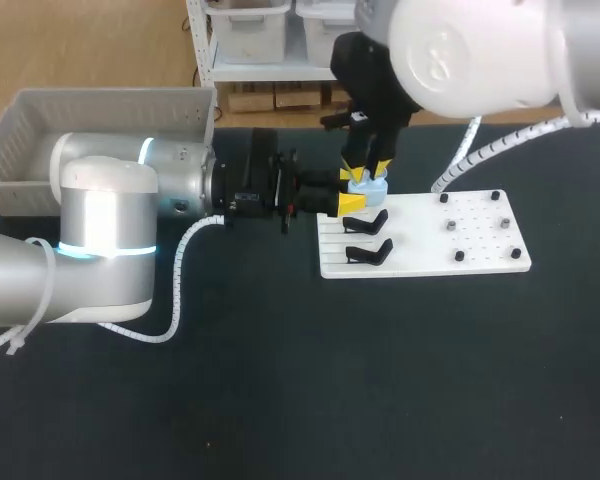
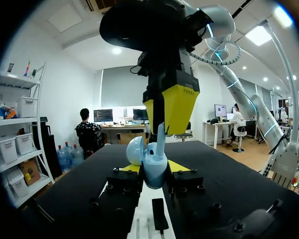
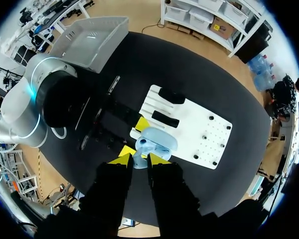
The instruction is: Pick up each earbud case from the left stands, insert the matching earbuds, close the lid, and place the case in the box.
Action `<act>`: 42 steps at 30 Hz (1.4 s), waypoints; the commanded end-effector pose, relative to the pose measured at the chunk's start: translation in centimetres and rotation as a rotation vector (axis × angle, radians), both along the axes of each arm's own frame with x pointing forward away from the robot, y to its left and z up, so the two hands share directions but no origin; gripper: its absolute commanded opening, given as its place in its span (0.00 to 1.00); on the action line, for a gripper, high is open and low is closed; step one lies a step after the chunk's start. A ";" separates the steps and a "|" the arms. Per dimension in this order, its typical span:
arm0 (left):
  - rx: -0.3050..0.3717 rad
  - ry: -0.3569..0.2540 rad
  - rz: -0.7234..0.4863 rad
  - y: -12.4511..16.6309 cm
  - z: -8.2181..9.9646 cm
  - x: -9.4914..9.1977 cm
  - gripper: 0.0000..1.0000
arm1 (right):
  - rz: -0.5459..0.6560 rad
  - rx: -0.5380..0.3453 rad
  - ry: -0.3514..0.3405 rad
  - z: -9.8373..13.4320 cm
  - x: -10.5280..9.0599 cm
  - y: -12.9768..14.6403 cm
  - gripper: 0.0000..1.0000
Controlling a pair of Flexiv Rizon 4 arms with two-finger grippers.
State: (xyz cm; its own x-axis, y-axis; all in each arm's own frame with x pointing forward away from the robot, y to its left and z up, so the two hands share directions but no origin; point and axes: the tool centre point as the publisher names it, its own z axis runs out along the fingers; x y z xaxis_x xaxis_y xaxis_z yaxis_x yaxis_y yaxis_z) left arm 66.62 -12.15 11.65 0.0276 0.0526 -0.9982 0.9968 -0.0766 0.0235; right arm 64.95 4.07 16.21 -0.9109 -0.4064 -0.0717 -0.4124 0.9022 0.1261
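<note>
Two hands sat at upper centre of the head view, over the left edge of the white board [image 1: 480, 235]. Left hand [image 2: 153, 169] was clamped on the open pale-blue earbud case [image 3: 159, 139], just above the black stands [image 1: 368, 252]. Right hand [image 3: 139, 159] pointed down, fingers pinched on a pale-blue earbud [image 2: 161, 142] at the case mouth. Grey box [image 1: 100, 115] stood at upper left of the worktop [image 1: 280, 400].
</note>
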 end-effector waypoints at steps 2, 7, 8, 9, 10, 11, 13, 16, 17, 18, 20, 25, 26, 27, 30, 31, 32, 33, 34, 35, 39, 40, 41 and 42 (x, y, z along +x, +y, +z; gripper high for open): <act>0.001 0.000 -0.001 0.0 0.0 0.1 0.00 | 0.002 -0.003 0.008 -0.2 0.4 0.1 0.00; 0.001 0.000 -0.001 0.0 0.0 0.1 0.00 | 0.000 -0.006 0.013 -0.5 0.6 0.0 0.00; 0.001 0.000 -0.001 0.0 0.0 0.1 0.00 | 0.000 -0.006 0.015 -0.5 0.7 0.0 0.00; 0.001 0.000 -0.001 0.0 0.0 0.1 0.00 | -0.001 -0.005 0.017 -0.5 0.7 0.0 0.00; 0.001 0.000 -0.001 0.0 0.0 0.1 0.00 | -0.001 -0.005 0.019 -0.6 0.7 0.0 0.00; 0.001 0.000 -0.001 0.0 0.0 0.1 0.00 | -0.001 -0.004 0.020 -0.6 0.8 0.0 0.00; 0.001 0.000 -0.001 0.0 0.0 0.1 0.00 | -0.001 -0.004 0.021 -0.6 0.8 0.0 0.00; 0.001 0.000 -0.001 0.0 0.0 0.1 0.00 | 0.000 -0.004 0.024 -0.7 0.9 0.1 0.00; 0.001 0.000 -0.001 0.0 0.0 0.1 0.00 | 0.000 -0.005 0.024 -0.7 0.9 0.1 0.00; 0.001 0.000 -0.001 0.0 0.0 0.1 0.00 | 0.001 -0.005 0.025 -0.8 0.9 0.1 0.00; 0.001 0.000 -0.001 0.0 0.0 0.1 0.00 | 0.001 -0.007 0.027 -0.9 0.9 0.1 0.00; 0.001 0.000 -0.001 0.0 0.0 0.1 0.00 | 0.003 -0.005 0.035 -1.1 1.0 0.2 0.00; 0.001 0.000 -0.001 0.0 0.0 0.1 0.00 | 0.004 -0.004 0.036 -1.1 1.0 0.2 0.00; 0.001 0.000 -0.001 0.0 0.0 0.1 0.00 | 0.004 -0.004 0.036 -1.1 1.0 0.2 0.00; 0.001 0.000 -0.001 0.0 0.0 0.1 0.00 | 0.005 -0.005 0.040 -1.2 1.1 0.2 0.00; 0.001 0.000 -0.001 0.0 0.0 0.1 0.00 | 0.004 -0.006 0.040 -1.2 1.1 0.2 0.00; 0.001 0.000 -0.001 0.0 0.0 0.1 0.00 | 0.003 -0.005 0.041 -1.2 1.1 0.2 0.21; 0.001 0.000 -0.001 0.0 0.0 0.1 0.00 | 0.003 -0.005 0.041 -1.1 1.0 0.2 0.43; 0.001 0.000 -0.001 0.0 0.0 0.1 0.00 | 0.004 -0.003 0.040 -1.0 0.9 0.2 0.69; 0.001 0.000 -0.001 0.0 0.0 0.1 0.00 | 0.008 0.013 0.041 -0.8 0.8 0.2 0.96; 0.001 0.000 -0.001 0.0 0.0 0.1 0.00 | 0.036 0.045 0.032 0.4 -0.1 0.1 1.00; 0.001 0.000 -0.001 0.0 0.0 0.1 0.00 | 0.037 0.049 0.027 0.7 -0.3 0.0 1.00; 0.001 0.000 -0.001 0.0 0.0 0.1 0.00 | 0.039 0.048 0.023 1.1 -0.5 0.0 1.00; 0.001 0.000 -0.001 0.0 0.0 0.1 0.00 | 0.040 0.056 0.018 1.4 -0.6 -0.1 1.00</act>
State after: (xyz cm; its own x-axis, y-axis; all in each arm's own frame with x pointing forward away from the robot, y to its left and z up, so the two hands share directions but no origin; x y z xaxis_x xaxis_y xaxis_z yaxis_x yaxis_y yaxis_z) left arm 66.64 -12.14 11.64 0.0274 0.0527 -0.9982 0.9968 -0.0764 0.0234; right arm 65.45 4.81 16.81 -0.8948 -0.4430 -0.0553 -0.4454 0.8771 0.1798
